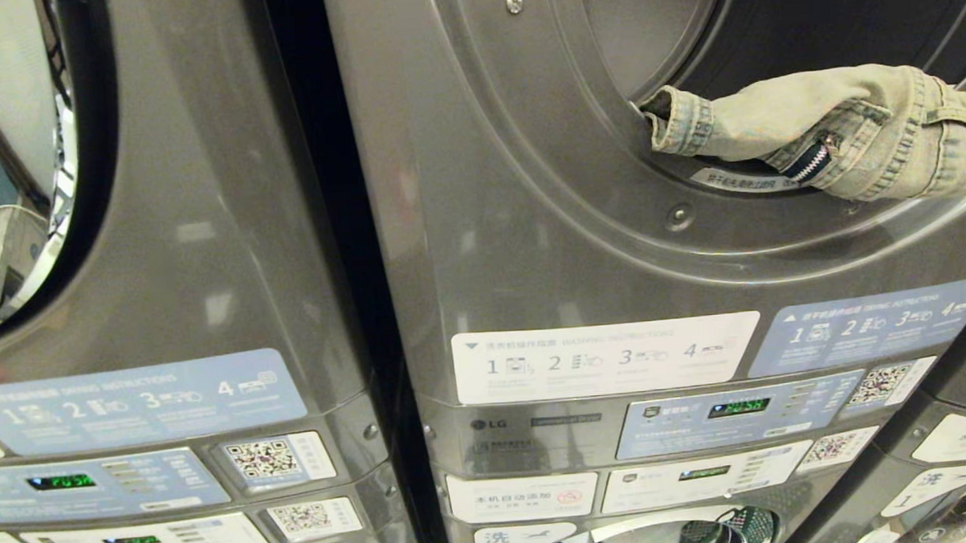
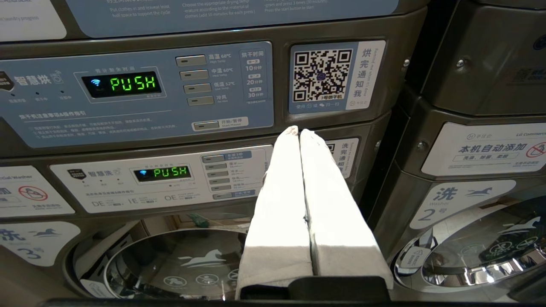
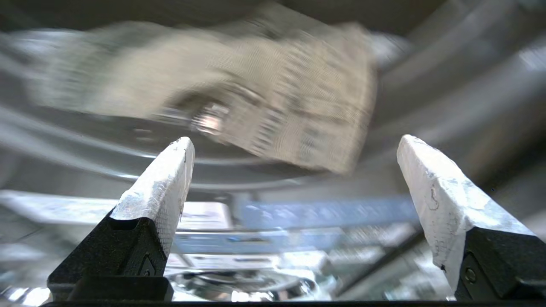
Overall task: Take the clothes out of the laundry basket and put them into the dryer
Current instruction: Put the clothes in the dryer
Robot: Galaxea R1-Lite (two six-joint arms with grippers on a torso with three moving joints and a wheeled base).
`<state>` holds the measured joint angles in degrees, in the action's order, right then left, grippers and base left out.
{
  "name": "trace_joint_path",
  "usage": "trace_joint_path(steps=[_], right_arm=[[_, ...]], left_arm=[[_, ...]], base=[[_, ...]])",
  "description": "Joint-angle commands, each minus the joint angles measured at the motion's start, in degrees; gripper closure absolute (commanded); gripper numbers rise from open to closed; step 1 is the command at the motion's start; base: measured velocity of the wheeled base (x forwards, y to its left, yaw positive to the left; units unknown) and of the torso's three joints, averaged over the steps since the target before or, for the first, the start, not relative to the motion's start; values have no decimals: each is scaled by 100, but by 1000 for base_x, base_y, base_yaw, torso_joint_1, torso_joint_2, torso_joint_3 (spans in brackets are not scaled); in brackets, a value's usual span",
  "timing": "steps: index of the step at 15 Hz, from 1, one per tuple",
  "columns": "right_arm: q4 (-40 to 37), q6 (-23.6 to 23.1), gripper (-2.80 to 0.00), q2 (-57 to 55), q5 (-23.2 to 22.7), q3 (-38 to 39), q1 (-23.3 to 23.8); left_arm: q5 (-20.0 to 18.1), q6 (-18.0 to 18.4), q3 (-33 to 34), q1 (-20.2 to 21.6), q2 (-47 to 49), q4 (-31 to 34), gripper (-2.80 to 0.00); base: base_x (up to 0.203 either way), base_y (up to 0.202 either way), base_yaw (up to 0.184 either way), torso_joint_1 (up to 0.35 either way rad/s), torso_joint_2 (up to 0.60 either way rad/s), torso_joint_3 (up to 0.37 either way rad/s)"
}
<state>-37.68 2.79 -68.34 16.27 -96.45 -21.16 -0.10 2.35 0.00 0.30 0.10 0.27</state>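
Note:
A pale khaki garment with a zip lies draped over the lower rim of the open dryer drum, part of it hanging outside. The right wrist view shows the same garment above and beyond my right gripper, which is open and empty, its fingers spread wide below the drum opening. My left gripper is shut on nothing and points at the control panels of the neighbouring machine. Neither arm shows in the head view. The laundry basket is out of view.
A second grey machine stands to the left, a dark gap between the two. Control panels with green displays and instruction labels run below the drum. A washer door sits below the left gripper.

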Motion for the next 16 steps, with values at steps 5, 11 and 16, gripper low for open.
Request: trace_joint_path(steps=[5, 11, 16], right_arm=[[165, 291, -280, -340, 843, 432, 147], [503, 1039, -280, -648, 751, 676, 322], [948, 1193, 0, -977, 530, 681, 340]], left_arm=[[1, -6, 9, 5, -1, 0, 0], [1, 2, 9, 5, -1, 0, 0], [1, -6, 9, 5, -1, 0, 0]], base=[[0, 0, 0, 0, 0, 0], [0, 0, 0, 0, 0, 0], [0, 0, 0, 0, 0, 0]])
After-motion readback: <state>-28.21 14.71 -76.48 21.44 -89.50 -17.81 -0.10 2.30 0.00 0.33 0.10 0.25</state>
